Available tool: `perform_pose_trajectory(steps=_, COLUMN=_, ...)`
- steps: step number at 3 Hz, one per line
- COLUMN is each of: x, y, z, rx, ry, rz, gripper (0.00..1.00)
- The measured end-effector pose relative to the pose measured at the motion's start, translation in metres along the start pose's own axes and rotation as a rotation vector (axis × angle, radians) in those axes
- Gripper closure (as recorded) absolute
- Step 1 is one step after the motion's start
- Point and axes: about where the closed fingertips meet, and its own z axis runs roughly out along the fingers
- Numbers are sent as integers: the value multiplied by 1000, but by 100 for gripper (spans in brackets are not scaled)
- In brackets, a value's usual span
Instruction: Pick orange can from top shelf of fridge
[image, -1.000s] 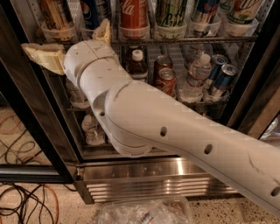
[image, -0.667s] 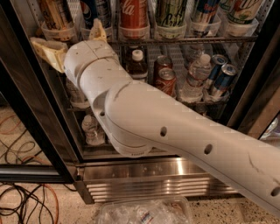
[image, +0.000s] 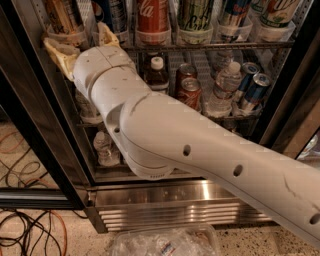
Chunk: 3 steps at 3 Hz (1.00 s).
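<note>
The orange can (image: 62, 14) stands at the far left of the top shelf (image: 210, 45), tall and orange-gold with pale diagonal marks, its foot behind a clear plastic lip. My gripper (image: 75, 36) is open just below and in front of it. One yellowish finger (image: 56, 54) lies low to the can's left. The other finger (image: 106, 36) points up on the can's right. The can's top is out of view. The fridge (image: 175, 202) has a ribbed steel base. The white arm hides the left part of the lower racks.
A red cola can (image: 152, 15) and other tall cans stand to the right on the same shelf. The rack below holds short copper cans (image: 190, 92), bottles (image: 157, 75) and blue cans (image: 255, 90). The black door frame (image: 35, 125) is on the left. Cables (image: 25, 230) lie on the floor.
My gripper has barely moved and is still near the foot of the orange can. The fingers have partly closed but are still open.
</note>
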Motion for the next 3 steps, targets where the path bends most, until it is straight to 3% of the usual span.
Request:
perform_pose_trajectory(steps=1, x=0, y=0, z=0, rx=0, ry=0, rz=0, gripper=23)
perform_pose_trajectory(steps=2, x=1, y=3, z=2, rx=-10, ry=4, rz=-4, gripper=39)
perform_pose_trajectory(steps=3, x=3, y=6, z=4, rx=-24, ry=10, rz=-7, gripper=37)
